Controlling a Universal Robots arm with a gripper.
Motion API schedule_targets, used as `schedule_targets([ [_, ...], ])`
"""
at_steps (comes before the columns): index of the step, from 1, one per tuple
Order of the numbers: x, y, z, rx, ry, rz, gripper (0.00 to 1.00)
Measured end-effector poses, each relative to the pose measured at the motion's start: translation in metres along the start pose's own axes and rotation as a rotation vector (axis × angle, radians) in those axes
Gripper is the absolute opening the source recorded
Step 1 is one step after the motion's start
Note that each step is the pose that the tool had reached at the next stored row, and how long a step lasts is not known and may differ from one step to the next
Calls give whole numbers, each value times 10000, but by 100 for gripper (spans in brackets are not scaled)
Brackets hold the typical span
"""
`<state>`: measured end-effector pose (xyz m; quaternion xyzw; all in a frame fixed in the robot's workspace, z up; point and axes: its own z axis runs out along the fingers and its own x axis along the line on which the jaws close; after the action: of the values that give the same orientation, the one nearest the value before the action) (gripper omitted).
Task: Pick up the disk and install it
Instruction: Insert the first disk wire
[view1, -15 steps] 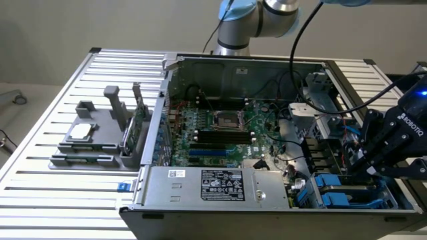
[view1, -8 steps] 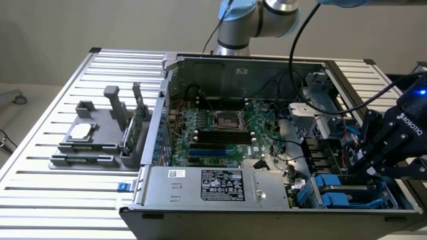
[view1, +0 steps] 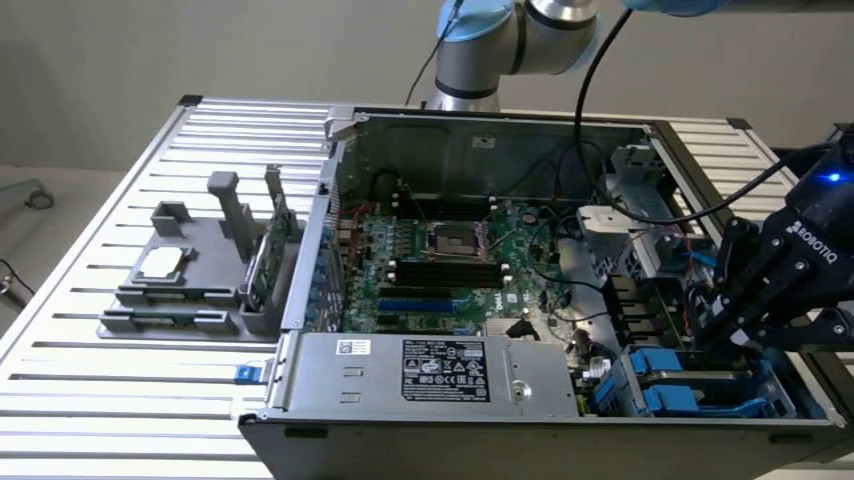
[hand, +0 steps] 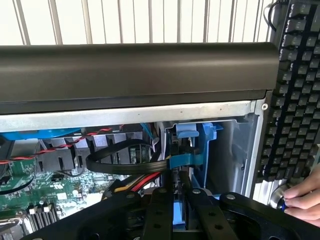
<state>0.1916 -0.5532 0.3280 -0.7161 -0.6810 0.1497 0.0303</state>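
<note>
Gripper (view1: 731, 335) reaching down into drive bay at exterior view's right of open computer case (view1: 467, 130) — jaws pinching narrow, clamping blue-framed disk (hand: 178, 212) between fingers (hand: 159, 216). Disk standing on edge in bay, beside blue carriers (view1: 663, 375). Motherboard (view1: 441, 265) lying exposed mid-case — hand (hand: 304, 202) near keyboard (hand: 295, 90) beside case.

Arm reaching in from upper frame, gripper (view1: 738, 335) at lower right of the exterior view, fingers nearly closed, pointing down.
</note>
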Motion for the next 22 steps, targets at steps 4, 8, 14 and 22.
schedule_targets([
  [4, 8, 2, 7, -2, -70, 24, 17],
  [8, 24, 1, 5, -2, -118, 46, 17],
  [14, 34, 0, 4, -2, -198, 75, 17],
  [22, 35, 0, 3, -1, -246, 108, 17],
])
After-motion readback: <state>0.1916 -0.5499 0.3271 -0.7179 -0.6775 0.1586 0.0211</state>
